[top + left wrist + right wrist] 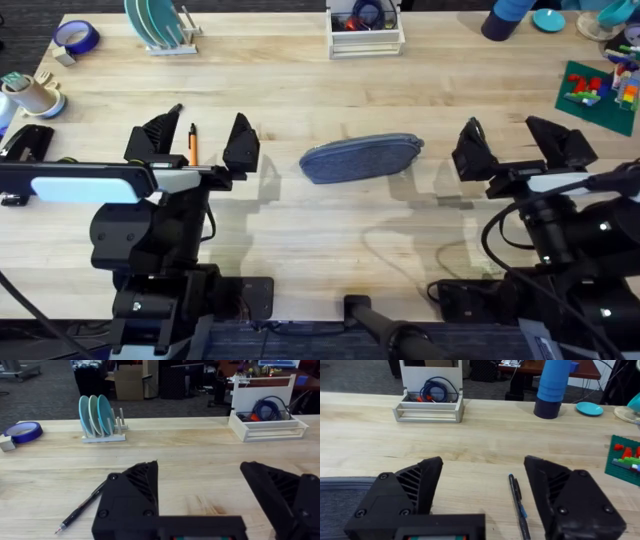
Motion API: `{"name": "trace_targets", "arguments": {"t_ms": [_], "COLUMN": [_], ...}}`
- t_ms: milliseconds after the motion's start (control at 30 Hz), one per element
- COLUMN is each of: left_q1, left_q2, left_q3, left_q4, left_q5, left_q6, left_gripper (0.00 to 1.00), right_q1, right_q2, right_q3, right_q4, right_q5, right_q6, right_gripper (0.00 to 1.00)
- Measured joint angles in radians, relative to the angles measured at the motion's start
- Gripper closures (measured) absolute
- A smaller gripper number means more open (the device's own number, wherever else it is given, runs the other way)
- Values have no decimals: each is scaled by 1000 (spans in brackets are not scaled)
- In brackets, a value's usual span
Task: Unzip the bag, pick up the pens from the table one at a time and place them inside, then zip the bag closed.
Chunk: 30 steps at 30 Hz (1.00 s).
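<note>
Teal plates [96, 415] behind dark pen [82, 508]

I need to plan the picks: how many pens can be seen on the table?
2. An orange pen lies between the left gripper's open fingers; a dark pen lies between the right gripper's. More may be hidden.

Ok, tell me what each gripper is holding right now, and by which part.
Nothing is held. The left gripper and the right gripper are both open and empty, one on each side of the bag.
</note>
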Motion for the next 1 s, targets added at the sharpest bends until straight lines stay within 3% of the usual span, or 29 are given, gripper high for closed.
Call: {"name": "trace_targets", "arguments": {"t_ms": [1000], "left_q1": [0], "left_q2": [0], "left_q3": [0], "left_q4": [1], "left_q5": [0], "left_q6": [3], "left_gripper": [6], "right_q1": [0], "right_q2": [0], "right_q3": [2], "right_q4": [-18], "right_q5": [1], "right_q6": [0], "right_gripper": [5]}}
